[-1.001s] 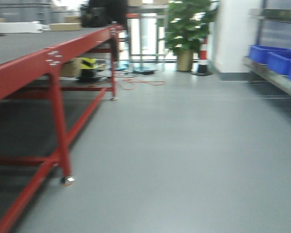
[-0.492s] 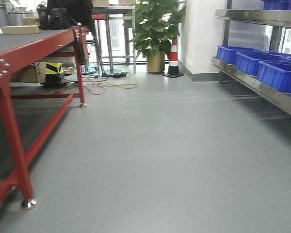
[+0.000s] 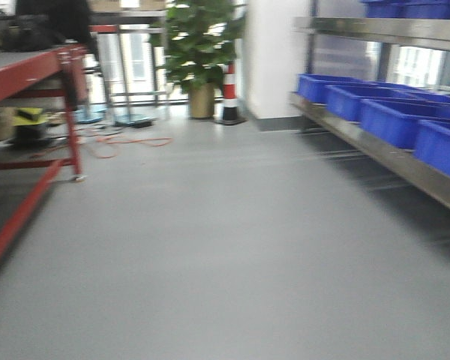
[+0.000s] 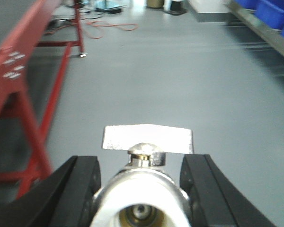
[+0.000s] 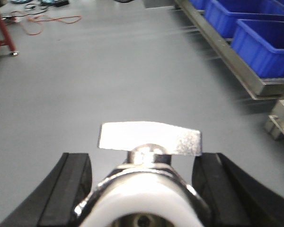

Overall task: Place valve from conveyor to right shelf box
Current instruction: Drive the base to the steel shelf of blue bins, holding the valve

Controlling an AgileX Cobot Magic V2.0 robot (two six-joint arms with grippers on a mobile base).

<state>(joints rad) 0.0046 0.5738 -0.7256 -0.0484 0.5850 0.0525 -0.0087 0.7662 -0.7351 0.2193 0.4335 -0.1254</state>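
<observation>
Grey workshop floor (image 3: pixel 232 247). Red-railed conveyor (image 3: pixel 22 71) off to the left, shelf (image 3: pixel 405 165) of blue boxes (image 3: pixel 394 120) along the right. Left jaws clenched on a valve (image 4: pixel 142 198), bore toward the camera, flat handle crosswise. Right jaws grasp a second valve (image 5: pixel 146 198) likewise. Boxes lie ahead-right of both; right arm looks nearer.

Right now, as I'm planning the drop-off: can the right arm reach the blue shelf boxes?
Probably not yet. The blue boxes stand ahead to the right across the floor; nothing blocks the way, but the base looks too far off.
</observation>
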